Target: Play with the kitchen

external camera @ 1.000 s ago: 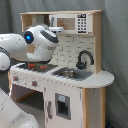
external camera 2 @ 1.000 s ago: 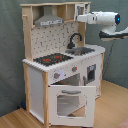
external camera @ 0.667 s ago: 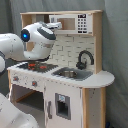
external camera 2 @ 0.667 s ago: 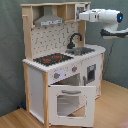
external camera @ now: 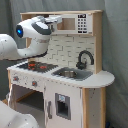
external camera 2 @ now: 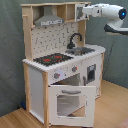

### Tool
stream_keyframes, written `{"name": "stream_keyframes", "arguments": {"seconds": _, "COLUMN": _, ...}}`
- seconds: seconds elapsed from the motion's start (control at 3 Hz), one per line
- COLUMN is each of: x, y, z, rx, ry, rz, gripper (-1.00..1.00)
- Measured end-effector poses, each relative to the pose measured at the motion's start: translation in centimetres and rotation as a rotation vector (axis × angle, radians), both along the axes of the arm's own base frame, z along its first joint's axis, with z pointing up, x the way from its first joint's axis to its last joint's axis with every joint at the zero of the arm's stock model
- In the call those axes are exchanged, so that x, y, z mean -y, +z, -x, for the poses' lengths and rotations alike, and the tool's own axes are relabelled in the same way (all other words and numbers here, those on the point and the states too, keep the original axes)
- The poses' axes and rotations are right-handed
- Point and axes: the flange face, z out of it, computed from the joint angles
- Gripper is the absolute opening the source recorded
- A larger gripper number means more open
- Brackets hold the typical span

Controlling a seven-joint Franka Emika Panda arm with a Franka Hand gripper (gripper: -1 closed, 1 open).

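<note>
Kitchen (external camera 2: 60,65) of light wood and white panels stands upright on a wooden floor (external camera 2: 112,107) before a grey backdrop (external camera 2: 10,60), seen in both exterior views. In the second exterior view the windowed oven door (external camera 2: 70,102) hangs open, swung outward, still upright. Above it sit two knobs (external camera 2: 56,75), then the black-red stovetop (external camera 2: 53,58) on the surface. The sink (external camera 2: 82,50) lies toward the second exterior view's right of the stovetop, with the black faucet (external camera 2: 75,39) rising behind it. The grey hood (external camera 2: 49,20) sits under the top shelf, over the stovetop.

In the first exterior view the stovetop (external camera: 37,65) is on the first exterior view's left, the sink (external camera: 71,73) beside it, the faucet (external camera: 84,59) just behind the sink. A panel with small buttons (external camera: 82,23) fills the upper compartment.

Arm (external camera: 30,37), white with a blue light, reaches in at top-shelf height. The hand (external camera 2: 85,11) is at the upper compartment on the second exterior view's right side of the kitchen, well above the surface; in the first exterior view the hand (external camera: 54,20) sits at the left edge of that compartment. Cannot tell how far the hand is open, nor whether it has hold of anything
</note>
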Motion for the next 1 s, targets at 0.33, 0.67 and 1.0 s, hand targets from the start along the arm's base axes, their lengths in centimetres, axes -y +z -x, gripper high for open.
{"name": "stream_keyframes", "arguments": {"seconds": 0.33, "x": -2.1, "y": 0.8, "z": 1.8, "rx": 0.034, "ry": -0.042, "rz": -0.016, "gripper": 1.0}}
{"name": "stream_keyframes", "arguments": {"seconds": 0.67, "x": -4.4, "y": 1.0, "z": 2.6, "rx": 0.06, "ry": -0.074, "rz": -0.048, "gripper": 1.0}}
{"name": "stream_keyframes", "arguments": {"seconds": 1.0, "x": -6.0, "y": 1.5, "z": 2.7, "rx": 0.094, "ry": -0.098, "rz": -0.083, "gripper": 1.0}}
